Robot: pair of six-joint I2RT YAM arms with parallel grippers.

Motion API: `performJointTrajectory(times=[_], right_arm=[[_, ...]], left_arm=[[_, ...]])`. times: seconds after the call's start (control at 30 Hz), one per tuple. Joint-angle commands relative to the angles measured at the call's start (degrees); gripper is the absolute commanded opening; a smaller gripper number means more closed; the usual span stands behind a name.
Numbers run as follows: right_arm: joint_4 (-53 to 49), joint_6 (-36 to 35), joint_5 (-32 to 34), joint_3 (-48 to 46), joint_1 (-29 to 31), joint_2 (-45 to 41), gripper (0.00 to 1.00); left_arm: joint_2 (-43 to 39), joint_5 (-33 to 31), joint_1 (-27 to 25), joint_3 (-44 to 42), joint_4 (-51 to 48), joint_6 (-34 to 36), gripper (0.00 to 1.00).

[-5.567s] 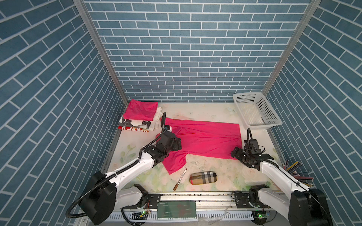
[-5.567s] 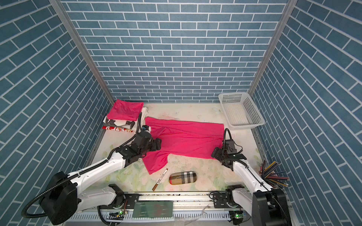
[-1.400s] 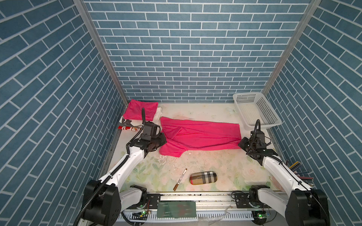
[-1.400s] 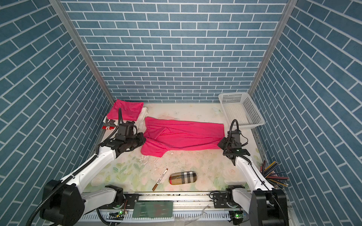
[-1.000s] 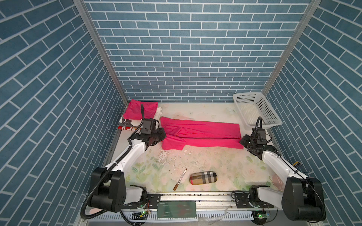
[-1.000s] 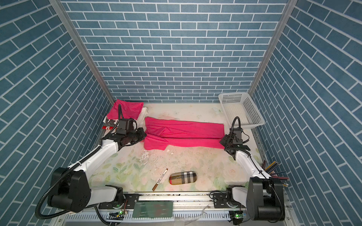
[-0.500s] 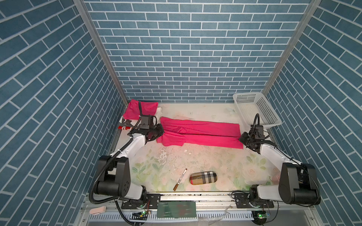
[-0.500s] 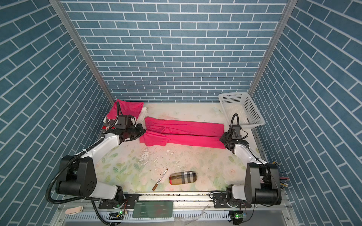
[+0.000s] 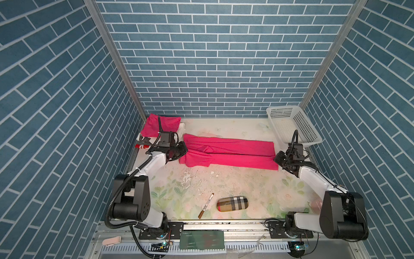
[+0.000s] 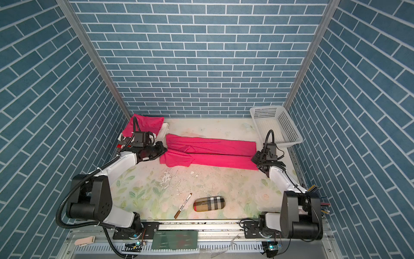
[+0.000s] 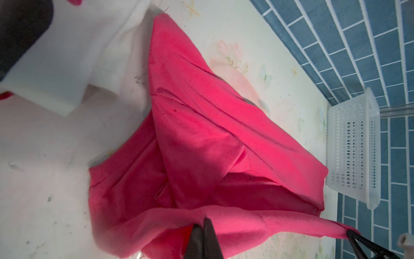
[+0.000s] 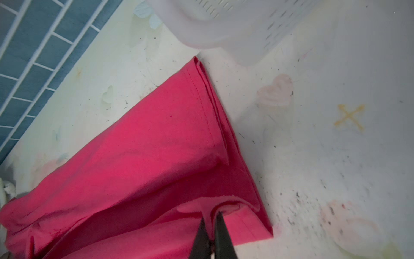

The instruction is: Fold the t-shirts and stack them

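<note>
Your wrist views show what both top views hide. The left gripper (image 11: 204,220) is clenched on the near edge of the t-shirt (image 11: 201,139), and the right gripper (image 12: 210,215) pinches a fold at its hemmed end. From above, the black gripper bodies cover both grips. At lower centre lie a marker (image 9: 205,205) and a plaid case (image 9: 232,203), well apart from the t-shirt, which stretches as a long band across mid-frame. Farther back are a white basket (image 9: 282,109) at right and a folded pink t-shirt (image 9: 152,125) at left.

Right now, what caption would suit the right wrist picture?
Right gripper pinching the edge of a folded pink t-shirt, with a white basket beyond.
</note>
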Motion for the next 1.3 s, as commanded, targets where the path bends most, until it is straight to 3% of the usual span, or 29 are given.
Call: performJointTrajectory(times=[0.0,0.5,0.83,1.27], right_arm=[[-3.7,-0.6,-1.1,-3.0,-0.3,-5.5,0.07],[-9.2,1.7,-5.4,-16.5,-0.3,-23.7,0.08],[-4.4,0.5,-3.5,-12.0,-0.4,-11.5,0.10],[0.4,-1.7,-5.9,-4.1,-2.5,2.0,0.14]], left_arm=[[-4.9,-0.3,1.1,-3.0,-1.9,0.9,0.00],[-21.6,-2.7,2.1,-15.2,-6.2,-0.8,0.00],[-8.5,-0.2,2.1,-9.9,0.7,-1.3,0.00],[7.6,1.2,0.5,1.1,4.8,-2.9,0.00]])
